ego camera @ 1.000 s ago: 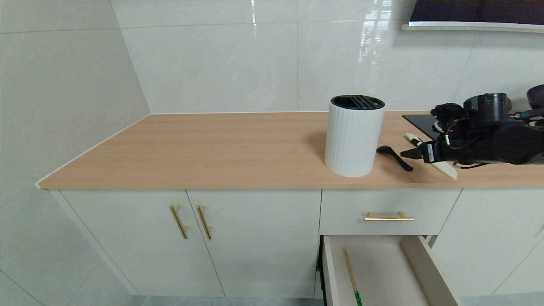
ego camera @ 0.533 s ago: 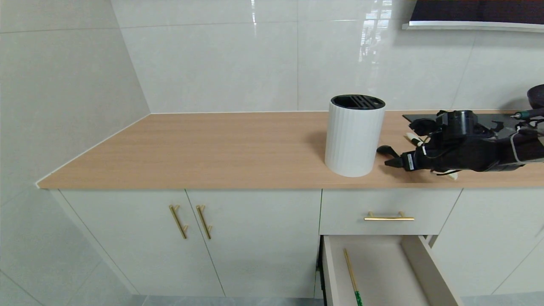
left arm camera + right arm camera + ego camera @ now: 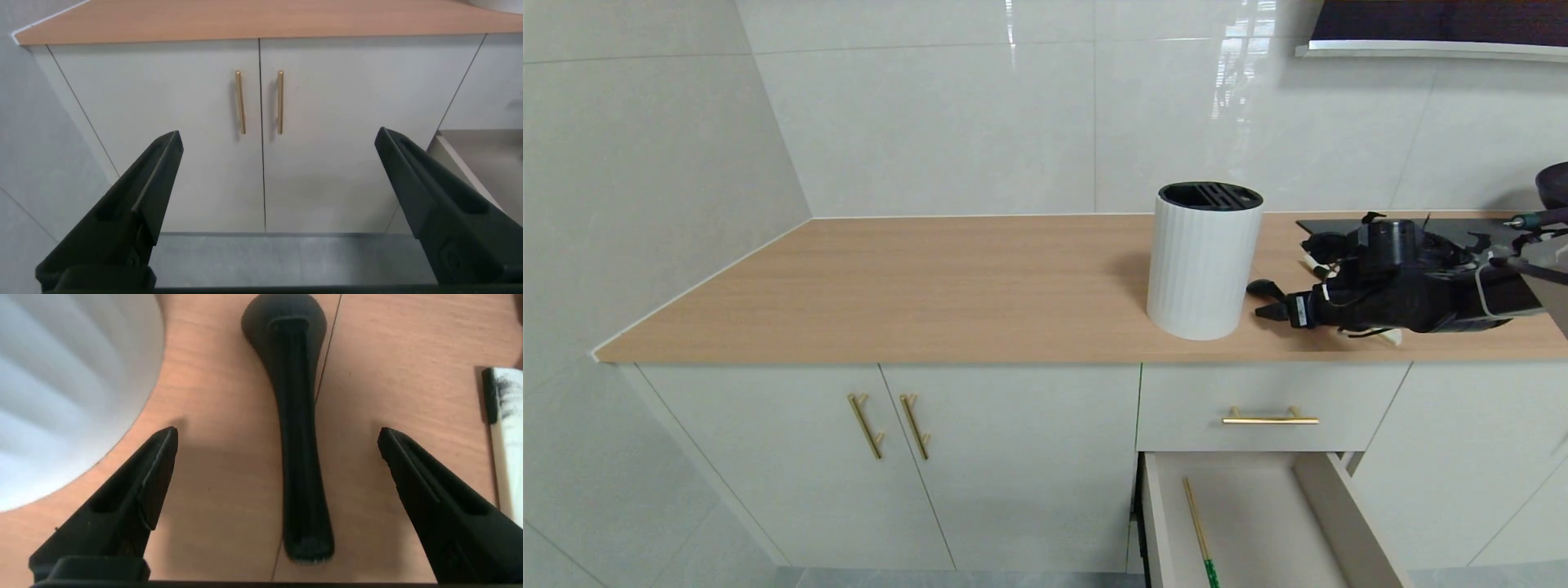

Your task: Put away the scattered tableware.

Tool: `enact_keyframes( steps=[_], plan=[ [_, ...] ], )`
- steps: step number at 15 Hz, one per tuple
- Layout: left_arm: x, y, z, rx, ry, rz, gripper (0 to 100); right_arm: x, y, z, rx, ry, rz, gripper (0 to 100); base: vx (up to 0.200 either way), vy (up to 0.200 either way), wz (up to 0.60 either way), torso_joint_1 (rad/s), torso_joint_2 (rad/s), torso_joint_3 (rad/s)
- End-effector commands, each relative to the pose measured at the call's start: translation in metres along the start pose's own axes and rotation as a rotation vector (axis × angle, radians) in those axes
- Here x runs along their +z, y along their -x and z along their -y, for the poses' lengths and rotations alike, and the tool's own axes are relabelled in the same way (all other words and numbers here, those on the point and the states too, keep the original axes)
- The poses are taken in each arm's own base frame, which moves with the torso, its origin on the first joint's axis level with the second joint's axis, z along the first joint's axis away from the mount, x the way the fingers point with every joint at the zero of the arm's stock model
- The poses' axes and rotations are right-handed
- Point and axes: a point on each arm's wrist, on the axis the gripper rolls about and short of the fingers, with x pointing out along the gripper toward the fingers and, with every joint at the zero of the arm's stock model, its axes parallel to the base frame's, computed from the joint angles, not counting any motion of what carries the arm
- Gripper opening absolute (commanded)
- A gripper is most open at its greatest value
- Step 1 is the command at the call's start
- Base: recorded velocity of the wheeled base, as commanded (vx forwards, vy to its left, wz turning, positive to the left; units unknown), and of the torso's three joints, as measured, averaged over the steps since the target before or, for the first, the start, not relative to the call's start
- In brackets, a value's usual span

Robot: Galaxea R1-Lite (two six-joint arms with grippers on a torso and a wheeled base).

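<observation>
**Q:** Where is the black spoon (image 3: 300, 482)?

**A:** In the head view it lies flat on the wooden bench (image 3: 931, 286), right of centre. Its bowl is just beside the base of a tall white ribbed holder (image 3: 1203, 261). The handle points away to the right, under the robot's arm.

**Q:** What is the right hand (image 3: 278, 441) doing?

**A:** It sits low over the spoon, released. The two black fingers are spread wide, one on each side of the handle, and neither touches it.

**Q:** And the left hand (image 3: 278, 143)?

**A:** It is also released, fingers wide apart, and faces the white cabinet doors (image 3: 343, 131) with their brass handles, below the bench edge.

**Q:** Anything else nearby?

**A:** A pale utensil (image 3: 1385, 335) lies on the bench, mostly hidden under the right arm. At the lower right of the head view, a drawer (image 3: 1319, 506) stands pulled out. A pair of chopsticks (image 3: 1197, 527) lies inside it.
</observation>
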Motion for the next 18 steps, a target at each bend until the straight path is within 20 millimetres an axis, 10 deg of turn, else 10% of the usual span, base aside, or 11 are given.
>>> enact_keyframes(
  steps=[1,4,5,14,18],
  plan=[
    [0.0,0.0,0.0,0.0,0.0,-0.001,100,-0.004,-0.006,0.001,0.0,-0.003,-0.009,100,0.0,0.0,0.0,0.0,0.0,0.0],
    [0.0,0.0,0.0,0.0,0.0,-0.001,100,-0.004,-0.008,0.003,-0.013,-0.003,-0.009,100,0.0,0.0,0.0,0.0,0.0,0.0],
    [0.0,0.0,0.0,0.0,0.0,-0.001,100,-0.003,-0.009,0.004,-0.023,-0.002,-0.003,0,0.0,0.0,0.0,0.0,0.0,0.0],
    [0.0,0.0,0.0,0.0,0.0,-0.002,100,-0.003,-0.009,0.003,-0.094,-0.002,-0.017,0,0.0,0.0,0.0,0.0,0.0,0.0],
    [0.0,0.0,0.0,0.0,0.0,-0.001,100,0.023,0.041,-0.017,-0.239,-0.206,-0.02,0,0.0,0.0,0.0,0.0,0.0,0.0]
  ],
)
